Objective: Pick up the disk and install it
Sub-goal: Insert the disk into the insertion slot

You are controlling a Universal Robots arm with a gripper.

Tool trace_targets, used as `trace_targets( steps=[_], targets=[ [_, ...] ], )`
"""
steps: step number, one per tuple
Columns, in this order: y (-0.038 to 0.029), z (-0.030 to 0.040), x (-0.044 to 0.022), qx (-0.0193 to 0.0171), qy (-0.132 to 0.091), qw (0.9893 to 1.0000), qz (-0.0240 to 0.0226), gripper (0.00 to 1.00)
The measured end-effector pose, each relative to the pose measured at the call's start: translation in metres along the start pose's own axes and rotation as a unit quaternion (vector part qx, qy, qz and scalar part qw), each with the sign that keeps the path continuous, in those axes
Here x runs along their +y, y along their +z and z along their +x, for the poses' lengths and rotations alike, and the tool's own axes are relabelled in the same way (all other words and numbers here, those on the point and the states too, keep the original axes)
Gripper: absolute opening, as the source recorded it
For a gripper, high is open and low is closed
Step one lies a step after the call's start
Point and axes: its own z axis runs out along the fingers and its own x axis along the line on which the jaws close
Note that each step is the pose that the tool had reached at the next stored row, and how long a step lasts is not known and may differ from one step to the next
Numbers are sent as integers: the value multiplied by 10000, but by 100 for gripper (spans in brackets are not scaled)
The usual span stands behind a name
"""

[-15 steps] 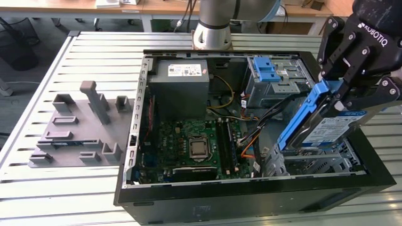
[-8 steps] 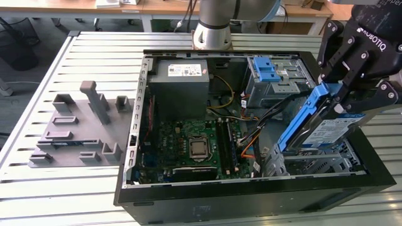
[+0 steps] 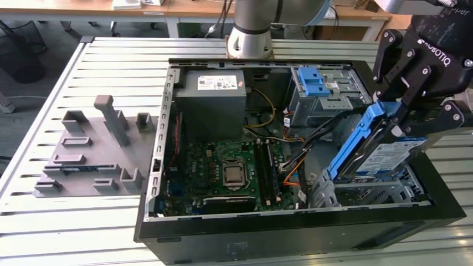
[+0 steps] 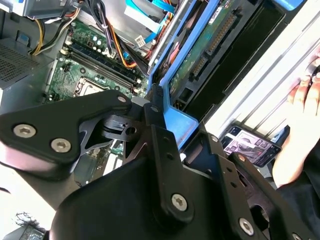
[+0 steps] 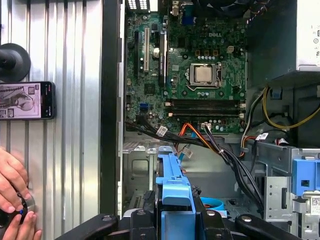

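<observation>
In the exterior view, the black jointed claw (image 3: 399, 111) is clamped on the upper end of the disk (image 3: 402, 154), a flat silver hard drive with a blue-and-white label in a blue plastic carrier bracket. The disk hangs nearly upright, its lower end inside the open black computer case (image 3: 296, 230) and over the grey perforated metal drive bay (image 3: 384, 194) at the exterior view's right. If slightly out of line, the bracket could catch on the bay's edge and jam. Held by one end only, it could also pivot in the grip.

The second wrist view shows what the exterior view hides: the disk's green circuit-board underside (image 4: 205, 50). It also shows a person's hand (image 4: 305, 100) and a dark flat phone (image 4: 250, 146) on the ribbed metal desk (image 4: 270, 80), just beside the case.

The first wrist view looks along the bracket (image 5: 175, 185) into the case. A bundle of orange and black cables (image 5: 215, 145) runs close past the bracket's far end and could be pinched beneath the drive. A hand near the case wall risks being struck.
</observation>
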Motion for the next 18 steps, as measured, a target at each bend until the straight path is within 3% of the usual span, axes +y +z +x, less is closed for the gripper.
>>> trace_targets(
  steps=[18],
  targets=[
    [-16, 1, -1, 7, 0, 10000, -15, 36]
  ],
)
